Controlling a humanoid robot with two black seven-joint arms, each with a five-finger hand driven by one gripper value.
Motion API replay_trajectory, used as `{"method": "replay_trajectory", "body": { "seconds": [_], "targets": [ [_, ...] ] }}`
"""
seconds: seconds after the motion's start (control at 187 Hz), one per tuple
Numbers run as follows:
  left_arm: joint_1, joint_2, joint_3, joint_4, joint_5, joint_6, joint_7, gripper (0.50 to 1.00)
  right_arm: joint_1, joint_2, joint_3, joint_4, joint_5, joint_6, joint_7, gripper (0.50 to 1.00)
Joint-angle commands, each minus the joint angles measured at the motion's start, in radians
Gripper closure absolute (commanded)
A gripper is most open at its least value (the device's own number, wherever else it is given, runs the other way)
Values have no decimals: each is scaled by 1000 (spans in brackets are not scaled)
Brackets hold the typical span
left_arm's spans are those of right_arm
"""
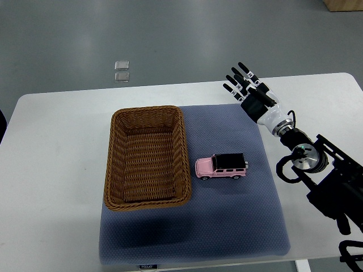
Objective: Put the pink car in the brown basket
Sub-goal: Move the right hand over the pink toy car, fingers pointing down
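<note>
A pink toy car (222, 167) with a black roof lies on the blue-grey mat (244, 215), just right of the brown wicker basket (115, 164). The basket holds nothing. My right hand (245, 86) hovers over the far right corner of the mat, well beyond the car, with its fingers spread and nothing in them. Its arm runs down to the picture's right edge. Only a dark sliver of the left arm shows, at the picture's left edge.
The mat lies on a white table (57, 170). Two small clear squares (121, 70) lie on the grey floor beyond the table's far edge. A wooden piece (345, 4) shows at the top right corner.
</note>
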Motion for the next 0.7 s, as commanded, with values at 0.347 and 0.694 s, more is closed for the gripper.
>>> {"method": "replay_trajectory", "body": {
  "seconds": [0.347, 0.694],
  "targets": [
    [0, 0, 0, 2, 0, 3, 0, 500, 8, -58, -2, 72, -152, -6, -11, 589],
    [-2, 0, 0, 5, 0, 3, 0, 500, 537, -509, -768, 236, -558, 23, -94, 587]
  ]
}}
